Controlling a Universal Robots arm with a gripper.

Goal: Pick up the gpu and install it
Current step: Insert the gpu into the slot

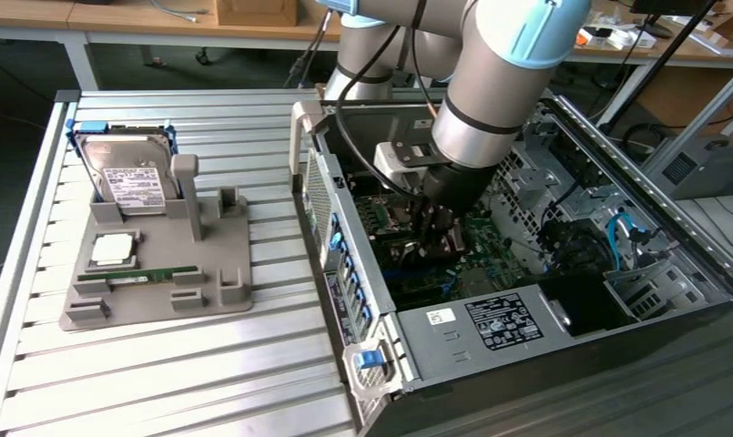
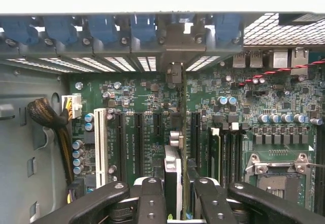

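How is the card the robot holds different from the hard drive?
The gpu is thin, the hard drive boxy. The gpu stands on edge inside the computer case; the hard drive rests in the grey holder outside it. The gripper clamps the gpu, not the hard drive. Both are computer parts.

1. The arm [image 1: 503, 64] is leaning in from the exterior view's upper edge, its grey and pale blue segments slanting down toward the exterior view's left.
2. The wrist [image 1: 470, 137] is pointing the gripper [image 1: 437, 238] steeply downward.
3. The dark fingers [image 2: 152, 198] are standing part-way closed, pressing from both sides on the gpu [image 2: 172, 176], which is sitting edge-on between them.
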